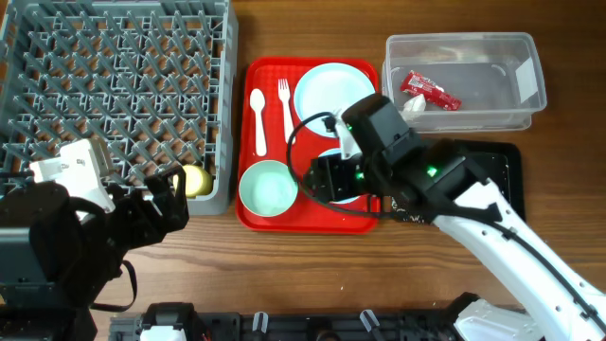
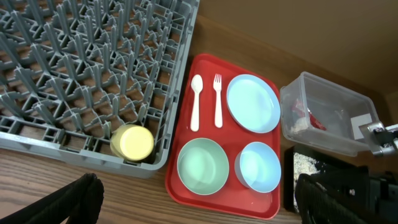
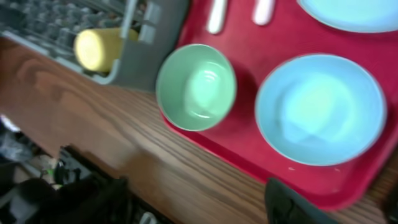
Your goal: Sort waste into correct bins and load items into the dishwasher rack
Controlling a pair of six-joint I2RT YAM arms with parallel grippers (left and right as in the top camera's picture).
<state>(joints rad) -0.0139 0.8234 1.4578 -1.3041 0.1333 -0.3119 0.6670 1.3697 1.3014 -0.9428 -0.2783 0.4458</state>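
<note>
The grey dishwasher rack (image 1: 114, 85) fills the far left, and the yellow cup (image 1: 196, 180) lies in its near right corner. It also shows in the left wrist view (image 2: 132, 142). On the red tray (image 1: 312, 216) are the blue plate (image 1: 327, 87), spoon (image 1: 258, 121), fork (image 1: 285, 104), green bowl (image 1: 269, 188) and a blue bowl (image 3: 320, 109). My right gripper (image 1: 331, 177) hovers open over the blue bowl (image 2: 258, 167), half hiding it from overhead. My left gripper (image 1: 163, 201) is open and empty, just in front of the rack's corner.
The clear tub (image 1: 459, 40) at the far right holds the red wrapper (image 1: 431, 90) and a white scrap (image 1: 414, 106). The black tray (image 1: 507, 156) lies in front of it, with rice grains (image 2: 308, 163) inside, partly under my right arm.
</note>
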